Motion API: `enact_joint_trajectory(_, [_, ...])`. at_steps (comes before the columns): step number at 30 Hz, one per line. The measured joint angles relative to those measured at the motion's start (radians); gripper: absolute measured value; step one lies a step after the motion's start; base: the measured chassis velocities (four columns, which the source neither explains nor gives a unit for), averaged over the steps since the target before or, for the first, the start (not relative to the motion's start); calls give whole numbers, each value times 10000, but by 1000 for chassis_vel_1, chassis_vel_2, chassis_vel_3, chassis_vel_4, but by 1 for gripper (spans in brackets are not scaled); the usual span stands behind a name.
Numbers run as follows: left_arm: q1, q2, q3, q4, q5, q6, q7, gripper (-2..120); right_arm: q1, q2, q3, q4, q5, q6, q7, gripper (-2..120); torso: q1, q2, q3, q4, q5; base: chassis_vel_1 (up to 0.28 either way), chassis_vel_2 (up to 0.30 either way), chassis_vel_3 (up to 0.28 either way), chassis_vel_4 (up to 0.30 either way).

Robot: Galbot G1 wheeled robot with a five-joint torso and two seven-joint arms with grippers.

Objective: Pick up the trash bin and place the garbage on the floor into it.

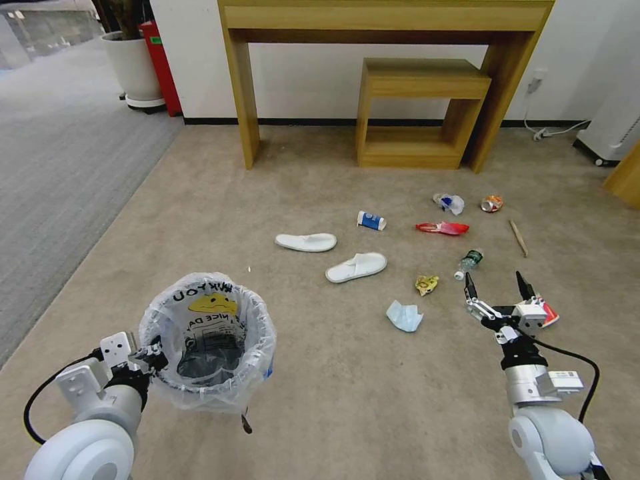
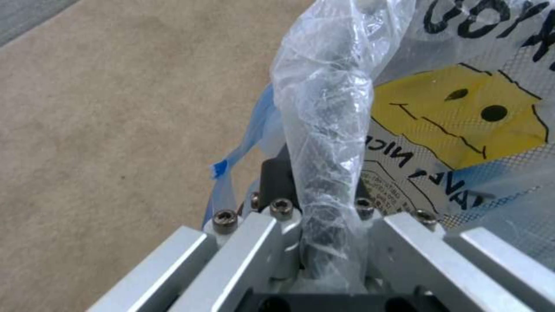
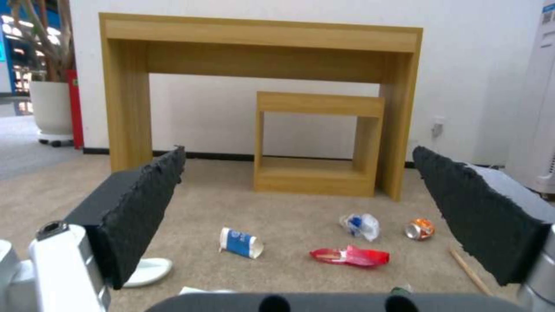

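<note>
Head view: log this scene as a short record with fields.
left gripper: shut on the rim of the trash bin
right gripper: open, above the floor
bin contents: no litter seen inside
slippers: two, on the carpet
other litter: paper cup, red wrapper, can, bottle, face mask, stick

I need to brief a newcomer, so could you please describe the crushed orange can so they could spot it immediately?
Start at the tall wooden desk against the wall, then look at the beige carpet before its right leg. The crushed orange can lies there, just right of a clear crumpled wrapper; it is the only round, orange, metallic piece.
</note>
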Motion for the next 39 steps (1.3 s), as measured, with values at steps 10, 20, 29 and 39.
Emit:
enact_joint_trajectory(10, [-34, 25, 6, 87, -13, 0, -18, 1, 0, 6, -17, -44, -16, 3, -21, 100, -1, 0, 0, 0, 0, -95, 95, 94, -102])
enact_joint_trajectory(20, [-60, -6, 63, 177, -4, 1, -24, 1, 26, 32, -41, -94, -20, 42, -24, 100, 0, 0, 0, 0, 0, -98, 100, 98, -96])
enact_joint_trajectory(29, [-73, 0, 65, 221, -5, 0, -24, 1, 35, 59, -88, -118, -41, 67, -28, 100, -1, 0, 0, 1, 0, -96, 82, 84, -86])
enact_joint_trajectory(39, [-75, -32, 93, 230, 22, -1, -22, 1, 21, 44, -89, -122, -53, 82, -32, 100, -2, 0, 0, 1, 0, -85, 87, 75, -90])
